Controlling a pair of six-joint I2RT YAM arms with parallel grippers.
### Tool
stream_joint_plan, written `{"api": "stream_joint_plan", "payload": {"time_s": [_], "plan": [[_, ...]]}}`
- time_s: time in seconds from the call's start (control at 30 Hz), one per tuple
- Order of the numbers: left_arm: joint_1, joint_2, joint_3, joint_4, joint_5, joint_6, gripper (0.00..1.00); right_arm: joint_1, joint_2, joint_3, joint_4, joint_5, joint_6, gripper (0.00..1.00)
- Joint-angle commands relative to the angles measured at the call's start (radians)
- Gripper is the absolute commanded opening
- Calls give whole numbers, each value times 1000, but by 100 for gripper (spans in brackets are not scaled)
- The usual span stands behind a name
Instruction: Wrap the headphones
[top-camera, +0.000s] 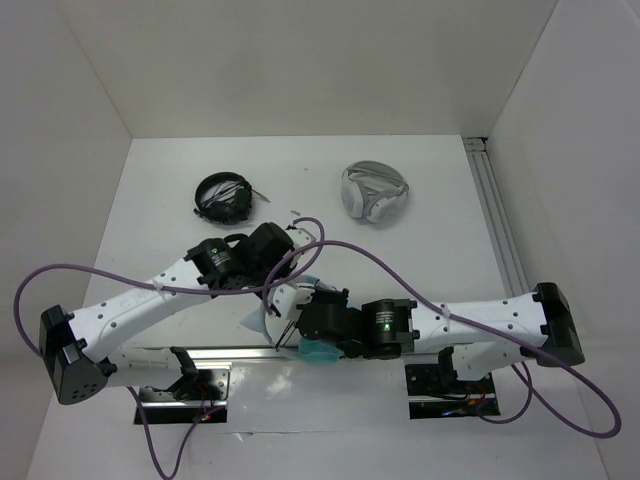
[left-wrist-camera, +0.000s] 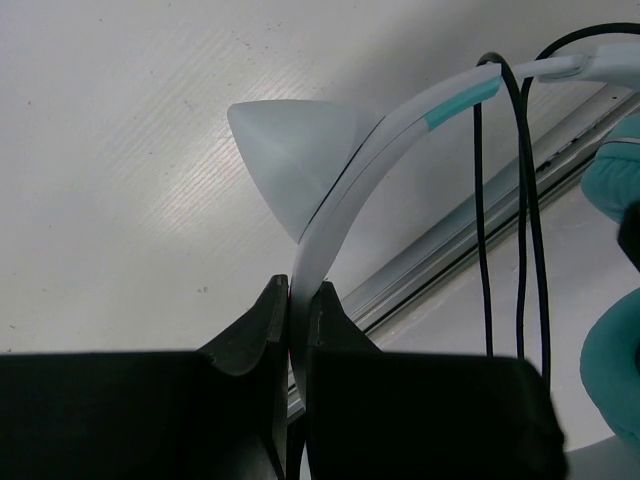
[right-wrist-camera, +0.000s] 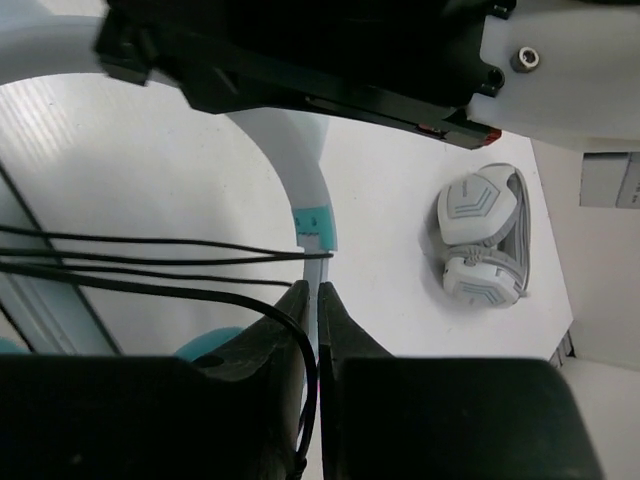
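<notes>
The headphones (top-camera: 318, 352) hang between my two grippers over the near edge of the table, with teal ear cups (left-wrist-camera: 615, 180) and a pale headband (left-wrist-camera: 345, 190) bearing a cat-ear point (left-wrist-camera: 295, 150). My left gripper (left-wrist-camera: 298, 290) is shut on the headband. The thin black cable (left-wrist-camera: 523, 250) crosses the headband in several strands (right-wrist-camera: 150, 262). My right gripper (right-wrist-camera: 318, 290) sits just below the band's teal slider, jaws a narrow slit apart. One cable strand drops loosely through that slit. From above, both grippers (top-camera: 275, 290) (top-camera: 295, 312) crowd together and hide most of the headset.
All-black headphones (top-camera: 224, 197) lie at the back left and grey-and-white headphones (top-camera: 374, 192) at the back right, also in the right wrist view (right-wrist-camera: 482, 240). An aluminium rail (top-camera: 497, 220) runs along the right side, another along the near edge (left-wrist-camera: 470, 230). White walls enclose the table.
</notes>
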Motion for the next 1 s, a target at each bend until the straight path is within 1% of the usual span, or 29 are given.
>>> {"api": "stream_joint_plan", "payload": {"time_s": [0.0,0.03,0.1,0.13,0.2,0.33,0.4,0.6,0.8,0.97], "plan": [[-13,-3,23,3,68,-8,0,-75,-51,-36,143,-10,-45,15],[-22,-3,23,3,68,-8,0,-112,-51,-48,143,-52,-46,16],[-22,-3,23,3,68,-8,0,-138,-51,-49,152,-107,-46,18],[-22,-3,23,3,68,-8,0,-152,-51,-58,152,-107,-46,20],[-22,-3,23,-7,68,-8,0,-152,-51,-58,162,-118,-46,20],[-22,17,23,-7,68,1,0,-203,-41,-58,162,-150,-33,23],[-22,27,23,-7,59,1,0,-203,-31,-67,162,-163,-33,26],[-22,49,23,-16,39,-8,0,-279,-31,-96,172,-189,-33,30],[16,58,14,-16,71,-8,0,-376,-51,-115,224,-306,-24,34],[27,47,14,-7,100,-8,0,-457,-70,-115,243,-473,-24,35]]}}
